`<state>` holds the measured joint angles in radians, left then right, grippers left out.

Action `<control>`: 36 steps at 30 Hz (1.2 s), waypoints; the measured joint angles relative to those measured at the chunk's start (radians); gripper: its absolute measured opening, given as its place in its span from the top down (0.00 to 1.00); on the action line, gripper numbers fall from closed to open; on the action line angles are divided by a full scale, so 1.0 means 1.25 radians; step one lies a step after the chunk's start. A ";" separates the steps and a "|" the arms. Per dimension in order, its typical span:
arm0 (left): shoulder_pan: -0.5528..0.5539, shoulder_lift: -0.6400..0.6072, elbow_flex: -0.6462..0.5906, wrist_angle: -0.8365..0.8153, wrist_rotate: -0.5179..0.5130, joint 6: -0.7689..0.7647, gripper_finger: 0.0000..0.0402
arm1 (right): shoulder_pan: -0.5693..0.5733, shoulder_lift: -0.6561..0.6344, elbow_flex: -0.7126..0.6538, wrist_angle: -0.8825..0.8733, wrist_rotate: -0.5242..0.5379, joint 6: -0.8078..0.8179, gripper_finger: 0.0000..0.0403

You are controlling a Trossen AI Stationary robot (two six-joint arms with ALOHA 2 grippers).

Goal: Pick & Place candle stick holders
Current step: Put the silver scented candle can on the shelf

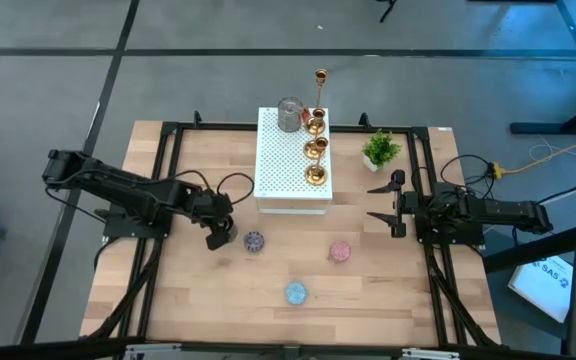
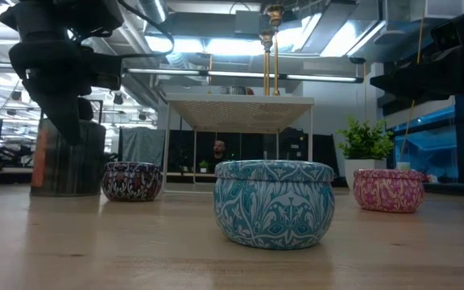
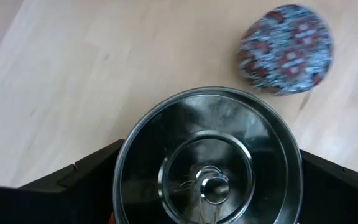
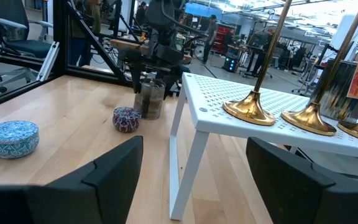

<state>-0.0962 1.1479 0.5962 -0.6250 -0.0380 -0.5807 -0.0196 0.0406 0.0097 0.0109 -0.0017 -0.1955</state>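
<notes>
Silvery, shiny metal cup [image 3: 207, 162] with a round well inside stands between the spread fingers of the left gripper [image 1: 220, 236]; right gripper [image 1: 386, 204] waits open.

Bright overhead light, soft shadows, blurred patterned tin [image 3: 286, 50]

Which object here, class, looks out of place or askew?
Nothing is tipped, spilled or broken. One oddity: a silver cup stands on the table between the left tool's fingers, apart from the gold holders on the white stand.
</notes>
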 joint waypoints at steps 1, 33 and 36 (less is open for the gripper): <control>0.001 -0.002 0.011 -0.023 -0.005 -0.004 0.09 | 0.000 0.000 0.000 0.000 0.000 0.000 0.28; 0.203 0.171 0.673 -0.258 0.003 0.212 0.12 | 0.000 0.000 0.000 0.000 0.000 0.000 0.28; 0.252 0.241 0.726 -0.257 0.021 0.258 0.12 | 0.000 0.000 0.000 0.000 0.000 0.000 0.28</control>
<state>0.2189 1.4491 1.5043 -0.9468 -0.0112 -0.2586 -0.0197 0.0406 0.0097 0.0108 -0.0017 -0.1958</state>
